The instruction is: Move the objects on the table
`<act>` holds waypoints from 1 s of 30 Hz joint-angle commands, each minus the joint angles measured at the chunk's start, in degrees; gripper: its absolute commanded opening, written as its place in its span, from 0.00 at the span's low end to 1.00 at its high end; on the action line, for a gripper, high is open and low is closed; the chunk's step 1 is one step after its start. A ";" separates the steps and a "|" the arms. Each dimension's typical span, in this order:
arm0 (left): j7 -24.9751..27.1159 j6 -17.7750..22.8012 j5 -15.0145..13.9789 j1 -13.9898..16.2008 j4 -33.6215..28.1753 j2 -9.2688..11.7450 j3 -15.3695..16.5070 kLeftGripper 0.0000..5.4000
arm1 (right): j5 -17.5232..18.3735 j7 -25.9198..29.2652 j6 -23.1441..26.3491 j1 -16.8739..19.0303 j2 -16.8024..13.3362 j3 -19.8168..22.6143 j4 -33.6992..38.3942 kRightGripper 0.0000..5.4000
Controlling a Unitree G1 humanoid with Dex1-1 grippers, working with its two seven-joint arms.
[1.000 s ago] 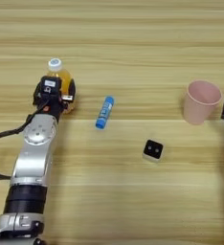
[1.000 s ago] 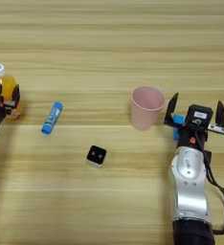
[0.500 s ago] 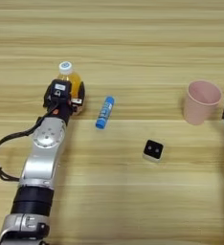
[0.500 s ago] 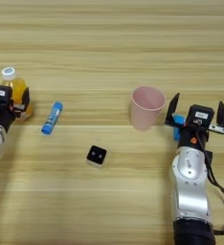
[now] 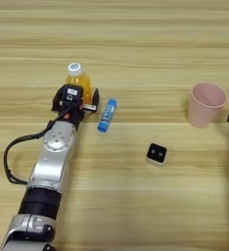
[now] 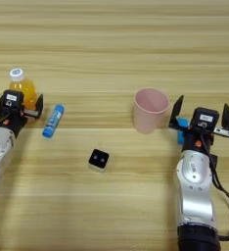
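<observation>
left gripper [image 5: 77, 95] has its fingers opening around the orange bottle [image 5: 78, 80] with the blue tube [image 5: 106, 114] just to its right, while the right gripper [image 6: 201, 112] sits wide open and empty right beside the pink cup [image 6: 150, 110].
</observation>
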State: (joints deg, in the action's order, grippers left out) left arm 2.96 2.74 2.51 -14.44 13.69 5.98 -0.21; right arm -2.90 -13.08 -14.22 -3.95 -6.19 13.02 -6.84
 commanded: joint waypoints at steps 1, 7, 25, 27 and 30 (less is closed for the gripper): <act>0.13 0.95 0.51 1.15 -0.95 0.71 0.00 0.94 | -0.09 0.12 0.07 -0.46 -0.16 0.06 -0.26 1.00; 0.76 2.58 0.41 3.84 -5.70 1.25 -0.21 1.00 | -0.15 0.05 0.06 -0.45 -0.11 0.03 -0.19 1.00; 7.99 15.21 -4.66 11.87 -17.46 2.83 0.00 1.00 | -0.14 0.01 -0.07 -0.84 -0.44 0.25 -0.80 1.00; 8.23 15.63 -4.63 12.41 -18.14 2.93 -0.12 1.00 | -0.16 -0.02 -0.13 -0.89 -0.47 0.27 -0.91 1.00; 7.78 15.69 -4.25 12.94 -19.32 3.35 0.62 1.00 | -0.21 -0.08 -0.19 -0.89 -0.43 0.24 -0.93 1.00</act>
State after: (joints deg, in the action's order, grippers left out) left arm 10.89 17.55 -1.81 -2.12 -4.11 8.26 -0.21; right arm -2.92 -13.15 -14.29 -4.07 -6.35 13.15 -7.22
